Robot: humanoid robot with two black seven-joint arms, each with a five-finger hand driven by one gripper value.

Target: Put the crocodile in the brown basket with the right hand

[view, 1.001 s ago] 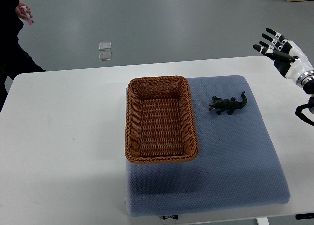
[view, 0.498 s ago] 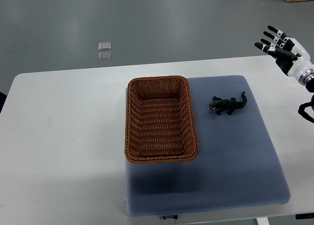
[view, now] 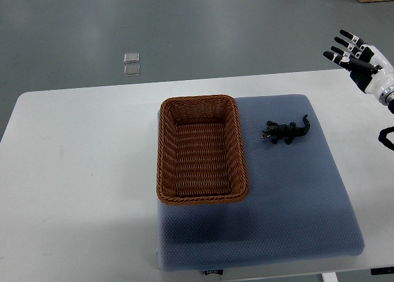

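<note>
Right hand (view: 359, 54) has drifted further up and right toward the frame edge, fingers spread, holding nothing. Person at top left is gone. Crocodile (view: 285, 131) unmoved on the blue mat (view: 289, 196), just right of the brown basket (view: 202, 149).

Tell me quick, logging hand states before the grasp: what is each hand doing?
Left hand: not in view.
Right hand: open, fingers spread, holding nothing.
</note>
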